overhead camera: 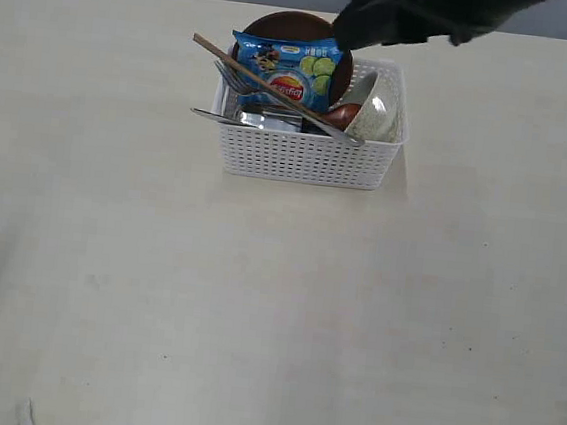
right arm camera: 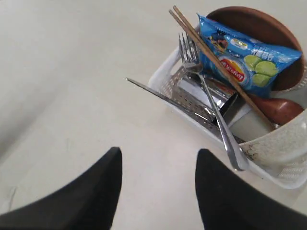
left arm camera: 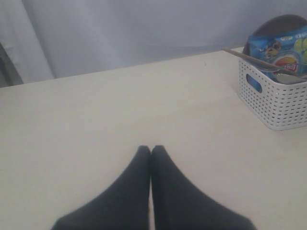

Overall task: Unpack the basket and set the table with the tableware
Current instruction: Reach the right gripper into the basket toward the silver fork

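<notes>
Pale table (overhead camera: 253,320) carries the white basket (overhead camera: 304,159), tableware (overhead camera: 378,116) all inside: unpacking looks unstarted. Right claw (right arm camera: 158,153) hovers near it, partly open, empty; left claw (left arm camera: 150,154) closed, empty, well apart. Next: grip the protruding fork (right arm camera: 191,55).

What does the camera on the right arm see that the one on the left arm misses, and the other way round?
Right wrist view only: the fork with its tines, the off-white bowl, the wooden spoon and the open right gripper. Left wrist view only: the shut left gripper, the handle hole and a grey curtain. Both: the basket, blue crisp bag, chopsticks, brown plate and table.
</notes>
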You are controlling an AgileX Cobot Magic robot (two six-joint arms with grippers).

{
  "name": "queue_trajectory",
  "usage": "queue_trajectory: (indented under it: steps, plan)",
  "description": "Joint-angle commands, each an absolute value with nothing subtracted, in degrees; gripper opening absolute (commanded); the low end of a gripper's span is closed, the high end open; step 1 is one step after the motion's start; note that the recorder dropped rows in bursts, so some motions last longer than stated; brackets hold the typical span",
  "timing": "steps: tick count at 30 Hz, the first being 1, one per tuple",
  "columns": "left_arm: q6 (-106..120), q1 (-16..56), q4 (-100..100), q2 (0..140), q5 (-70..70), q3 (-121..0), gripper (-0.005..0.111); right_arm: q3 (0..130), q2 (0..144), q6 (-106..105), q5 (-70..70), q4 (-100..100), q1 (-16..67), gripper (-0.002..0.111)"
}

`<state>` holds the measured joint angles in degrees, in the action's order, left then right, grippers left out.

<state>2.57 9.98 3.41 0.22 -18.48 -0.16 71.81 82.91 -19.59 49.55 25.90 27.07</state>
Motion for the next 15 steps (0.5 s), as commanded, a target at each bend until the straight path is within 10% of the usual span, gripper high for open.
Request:
queue_trajectory:
  steps: [1, 15]
  plan:
    - [2.55, 9.84, 2.92, 0.00, -18.45, 0.00, 0.000, 77.92, 92.01, -16.65, 50.41, 21.27, 30.31, 0.045]
    - [2.55, 9.84, 2.92, 0.00, -18.45, 0.00, 0.000, 87.83, 110.67, -19.25, 48.32, 16.35, 30.47, 0.045]
